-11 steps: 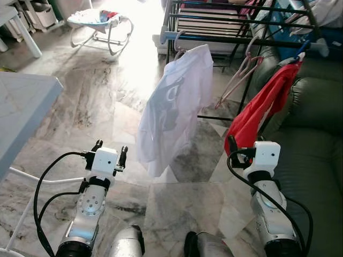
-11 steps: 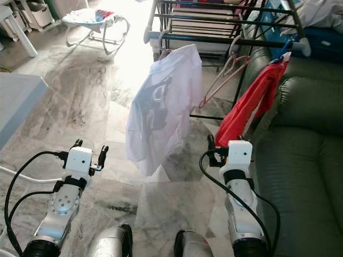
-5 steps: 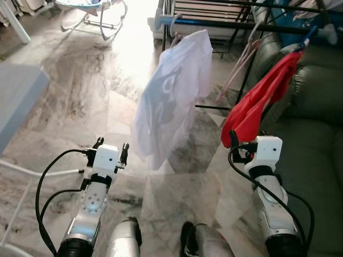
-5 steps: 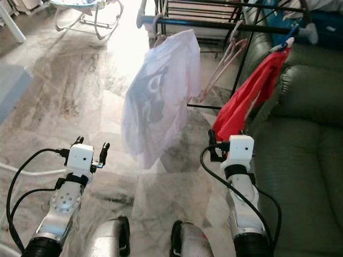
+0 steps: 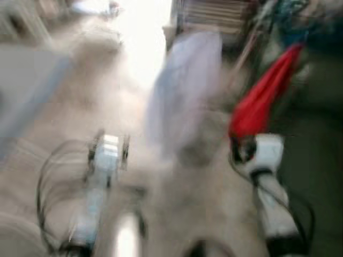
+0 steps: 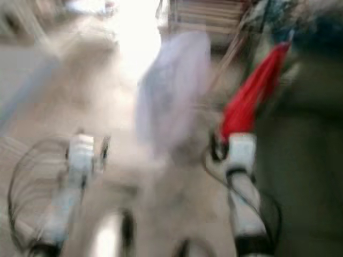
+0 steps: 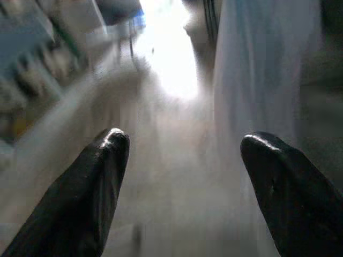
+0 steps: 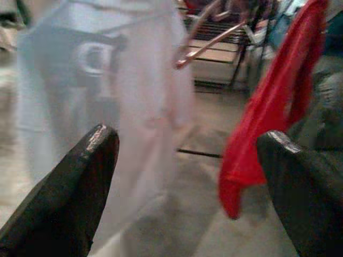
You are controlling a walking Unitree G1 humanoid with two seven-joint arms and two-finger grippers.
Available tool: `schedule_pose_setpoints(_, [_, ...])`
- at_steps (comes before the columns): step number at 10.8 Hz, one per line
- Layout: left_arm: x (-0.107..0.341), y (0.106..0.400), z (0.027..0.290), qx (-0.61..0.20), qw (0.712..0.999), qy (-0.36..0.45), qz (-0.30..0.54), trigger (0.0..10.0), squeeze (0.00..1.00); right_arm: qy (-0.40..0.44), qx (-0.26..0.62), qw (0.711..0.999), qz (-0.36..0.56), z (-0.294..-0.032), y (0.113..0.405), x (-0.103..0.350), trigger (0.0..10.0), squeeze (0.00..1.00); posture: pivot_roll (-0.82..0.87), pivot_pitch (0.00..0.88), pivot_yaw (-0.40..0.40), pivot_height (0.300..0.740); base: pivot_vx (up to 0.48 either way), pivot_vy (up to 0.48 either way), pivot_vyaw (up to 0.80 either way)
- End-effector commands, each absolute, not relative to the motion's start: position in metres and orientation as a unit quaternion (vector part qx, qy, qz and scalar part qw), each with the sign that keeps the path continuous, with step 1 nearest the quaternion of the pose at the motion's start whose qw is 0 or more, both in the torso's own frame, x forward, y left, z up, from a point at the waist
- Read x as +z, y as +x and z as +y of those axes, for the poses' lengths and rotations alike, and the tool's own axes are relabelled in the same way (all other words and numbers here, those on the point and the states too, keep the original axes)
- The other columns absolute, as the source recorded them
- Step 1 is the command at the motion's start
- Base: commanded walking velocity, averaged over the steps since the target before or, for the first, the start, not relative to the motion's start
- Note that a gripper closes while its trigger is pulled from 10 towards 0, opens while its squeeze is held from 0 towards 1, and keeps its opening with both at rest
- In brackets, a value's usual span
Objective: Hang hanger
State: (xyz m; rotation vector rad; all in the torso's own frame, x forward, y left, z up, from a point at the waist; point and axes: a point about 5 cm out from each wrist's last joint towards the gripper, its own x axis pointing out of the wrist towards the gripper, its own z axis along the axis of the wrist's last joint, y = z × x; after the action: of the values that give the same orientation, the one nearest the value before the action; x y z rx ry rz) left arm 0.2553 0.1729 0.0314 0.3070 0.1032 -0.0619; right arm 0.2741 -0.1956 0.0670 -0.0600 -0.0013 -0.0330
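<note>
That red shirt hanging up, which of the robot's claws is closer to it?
Right. The right gripper sits just below the red shirt, fingers open. The left gripper is well off to the other side, beyond the white shirt.

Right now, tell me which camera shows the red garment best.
The right wrist view: the red garment hangs fairly sharp between the open right claw's fingers, beside the white shirt. Both eye views give it as a blurred red streak above the right arm. The left wrist view looks past the shirt instead.
</note>
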Motion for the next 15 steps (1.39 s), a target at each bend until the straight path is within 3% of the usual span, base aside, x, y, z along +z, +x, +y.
schedule_pose_setpoints(1, [0.0446,0.266,0.1714,-0.032,0.986,0.16,0.024,10.0,0.0,-0.032,-0.019,0.999,-0.001,-0.198,0.2744,0.0674,10.0,0.0,0.01,0.133,-0.029,0.74,-0.274,0.0,0.0])
schedule_pose_setpoints(12, [0.0413,0.2601,0.1726,-0.03,0.986,0.162,0.026,10.0,0.0,-0.035,-0.011,0.999,0.004,-0.197,0.2696,0.0647,10.0,0.0,0.01,0.151,-0.034,0.74,-0.268,0.0,0.0])
schedule_pose_setpoints(15, [0.0416,0.2596,0.178,-0.008,0.986,0.164,0.025,10.0,0.0,-0.034,0.002,0.999,0.005,-0.1932,0.2701,0.0643,10.0,0.0,0.01,0.153,-0.034,0.74,0.0,0.0,0.72])
